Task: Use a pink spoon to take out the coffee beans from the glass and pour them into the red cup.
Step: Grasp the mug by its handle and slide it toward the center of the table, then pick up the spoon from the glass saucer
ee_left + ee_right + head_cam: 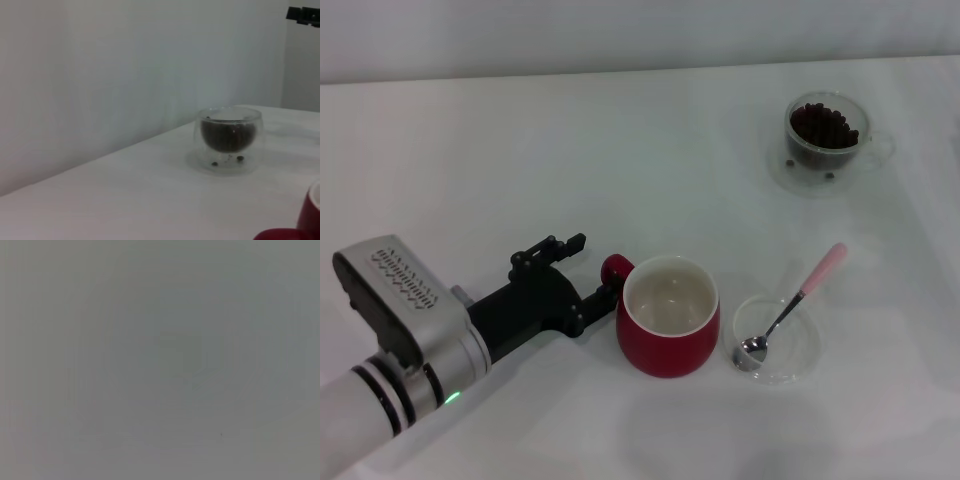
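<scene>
The left gripper is at the red cup's handle, jaws opening; the pink spoon (792,305) is left resting in a clear dish (804,356).

A staged test setting, such as a lab, is suggested rather than a home. A bare white desk (520,160) is seen against a plain pale wall (100,75), with only a few small vessels set out.

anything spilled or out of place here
A couple of stray coffee beans show inside the base of the double-walled glass. The pink spoon sits in its dish and the red cup is upright.
</scene>
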Controlling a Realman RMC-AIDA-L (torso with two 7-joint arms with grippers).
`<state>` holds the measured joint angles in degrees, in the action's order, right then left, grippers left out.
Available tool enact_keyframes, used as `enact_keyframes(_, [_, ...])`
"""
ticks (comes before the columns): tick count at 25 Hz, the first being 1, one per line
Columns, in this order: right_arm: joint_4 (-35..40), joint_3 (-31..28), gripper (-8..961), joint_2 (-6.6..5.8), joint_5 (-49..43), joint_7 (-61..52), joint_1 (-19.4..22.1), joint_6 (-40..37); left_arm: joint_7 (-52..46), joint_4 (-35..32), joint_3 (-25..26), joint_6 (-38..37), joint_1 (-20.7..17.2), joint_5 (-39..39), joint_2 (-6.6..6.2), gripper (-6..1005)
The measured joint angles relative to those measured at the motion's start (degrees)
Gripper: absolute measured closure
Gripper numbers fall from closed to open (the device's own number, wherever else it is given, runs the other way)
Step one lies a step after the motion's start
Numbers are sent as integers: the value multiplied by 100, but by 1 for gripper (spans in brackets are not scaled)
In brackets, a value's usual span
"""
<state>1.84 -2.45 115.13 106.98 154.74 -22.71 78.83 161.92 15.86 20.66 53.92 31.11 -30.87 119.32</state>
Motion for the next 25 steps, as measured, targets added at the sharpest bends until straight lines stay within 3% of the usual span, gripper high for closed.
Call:
enact_keyframes(2, [-2,1,294,-2,0,-9,4,9,4,-82,15,141,-46,51,-2,309])
enact_keyframes(10, [-11,1,295,4,-7,-134,13,-15,7,-272,-14,722,-216,75,-7,307])
enact_keyframes(25, [45,43,296,-14,-41,-269,99,-469,7,-290,160,1512,-961,136,2,312])
